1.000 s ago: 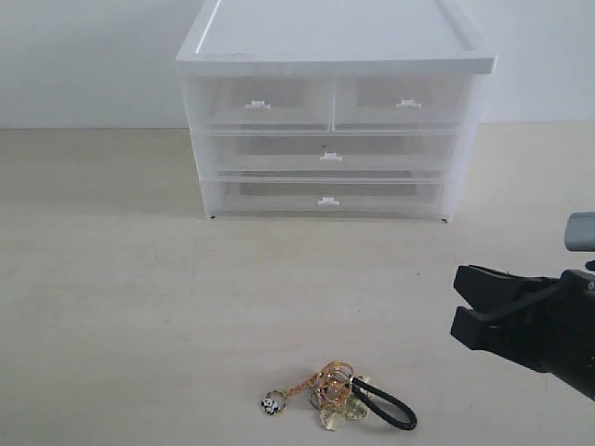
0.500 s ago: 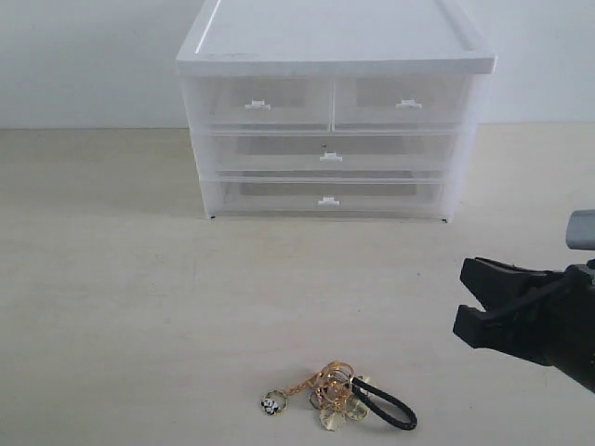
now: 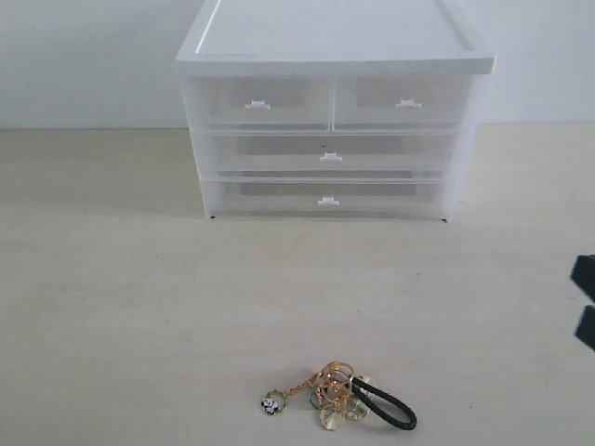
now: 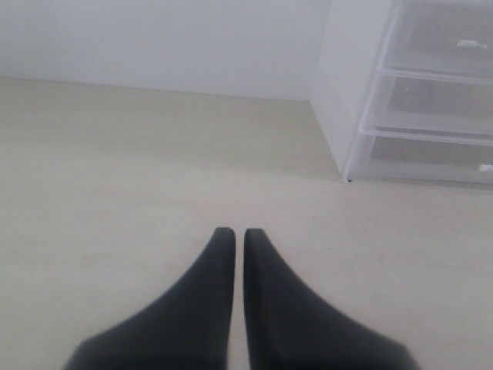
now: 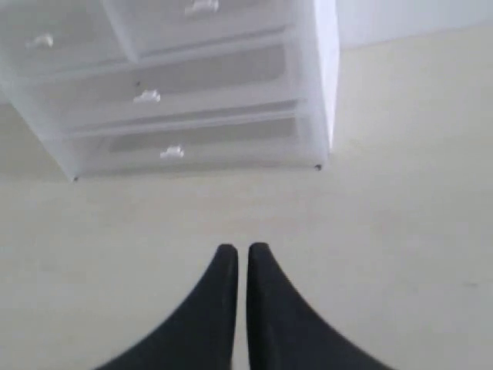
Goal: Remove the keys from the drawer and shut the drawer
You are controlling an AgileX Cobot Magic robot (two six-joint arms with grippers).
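Note:
The keys (image 3: 337, 394), gold rings on a chain with a black cord loop and a small black-and-white charm, lie on the table near the front edge of the exterior view. The drawer (image 3: 325, 196), lowest tier of the white unit, sits pushed in flush with its tab handle facing me; it also shows as the drawer (image 5: 192, 146) in the right wrist view and the drawer (image 4: 431, 158) in the left wrist view. My right gripper (image 5: 242, 248) is shut and holds nothing, with only a dark sliver of the right gripper (image 3: 586, 302) at the exterior view's right edge. My left gripper (image 4: 233, 233) is shut and empty, out of the exterior view.
The white three-tier drawer unit (image 3: 335, 56) stands at the back centre against a pale wall, all its drawers pushed in. The pale table (image 3: 121, 307) stretches in front of it and to both sides.
My right gripper has pulled back to the right, nearly leaving the exterior view. The keys and the drawer unit have not moved.

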